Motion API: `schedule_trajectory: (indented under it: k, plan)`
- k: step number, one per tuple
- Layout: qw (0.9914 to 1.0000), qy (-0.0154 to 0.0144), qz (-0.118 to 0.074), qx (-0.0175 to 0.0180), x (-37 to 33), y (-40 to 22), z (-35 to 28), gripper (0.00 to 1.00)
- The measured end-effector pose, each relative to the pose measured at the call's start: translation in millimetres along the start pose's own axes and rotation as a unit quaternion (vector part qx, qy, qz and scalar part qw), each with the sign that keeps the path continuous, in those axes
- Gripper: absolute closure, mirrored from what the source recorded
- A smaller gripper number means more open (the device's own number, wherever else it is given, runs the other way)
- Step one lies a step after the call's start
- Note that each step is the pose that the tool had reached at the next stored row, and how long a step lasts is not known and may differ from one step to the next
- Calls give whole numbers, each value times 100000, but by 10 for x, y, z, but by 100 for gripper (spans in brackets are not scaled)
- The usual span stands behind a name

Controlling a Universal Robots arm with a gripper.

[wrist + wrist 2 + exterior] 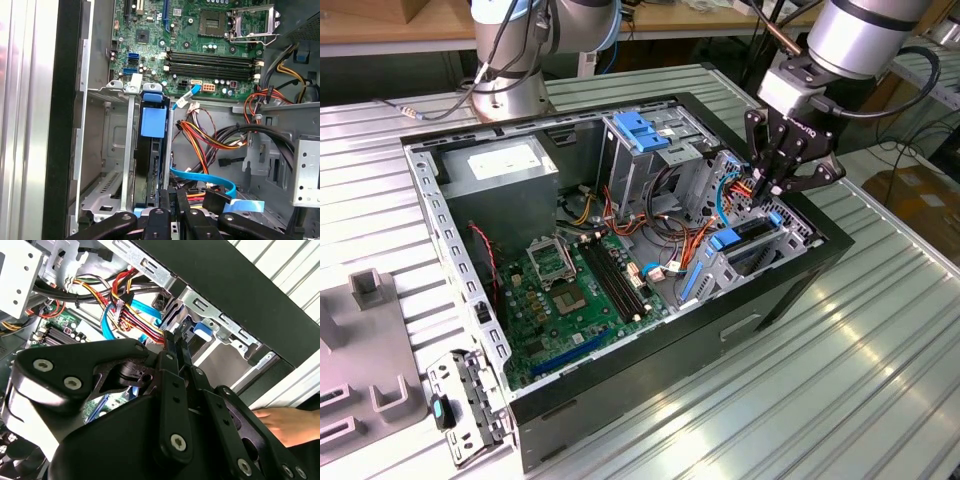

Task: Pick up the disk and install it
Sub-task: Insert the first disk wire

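The gripper (782, 183) hangs with its fingers nearly closed, right at the end of the disk (752, 232), which sits edge-up in the drive bay at the computer case's (620, 420) far corner. Installation looks nearly finished; any further push must run straight down between the bay walls. The case lies open on a ribbed metal tabletop (820, 400) in a workshop.

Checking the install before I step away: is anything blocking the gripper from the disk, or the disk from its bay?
Nothing visible does. The disk already sits upright in its metal bay, with the gripper right at its end; cables lie alongside, not across.
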State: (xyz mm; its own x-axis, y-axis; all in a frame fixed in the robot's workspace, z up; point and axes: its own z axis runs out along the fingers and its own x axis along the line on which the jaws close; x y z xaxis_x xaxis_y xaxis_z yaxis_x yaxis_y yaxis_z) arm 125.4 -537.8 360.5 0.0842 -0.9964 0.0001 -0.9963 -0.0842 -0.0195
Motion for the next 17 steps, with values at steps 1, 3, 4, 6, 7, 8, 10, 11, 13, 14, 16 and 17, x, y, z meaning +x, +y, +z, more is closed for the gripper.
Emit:
schedule_trajectory:
  k: [1,3,4,6,7,8,10,11,13,14,16,17]
  plan:
    - [100000,-1,124,1,1,1,6,83]
    - [99998,1,572,5,1,1,21,83]
    - [99997,5,788,4,2,3,28,83]
    - [99995,21,971,5,14,11,37,83]
    - [99995,15,967,7,22,19,42,83]
    - [99995,17,960,11,28,24,46,83]
    - [99995,9,960,12,40,32,56,83]
    - [99995,9,959,11,47,35,59,83]
    - [99995,20,960,14,84,47,65,83]
    - [99995,19,957,15,95,51,69,83]
    - [99995,21,958,14,109,61,90,83]
    - [99995,11,956,16,111,64,103,83]
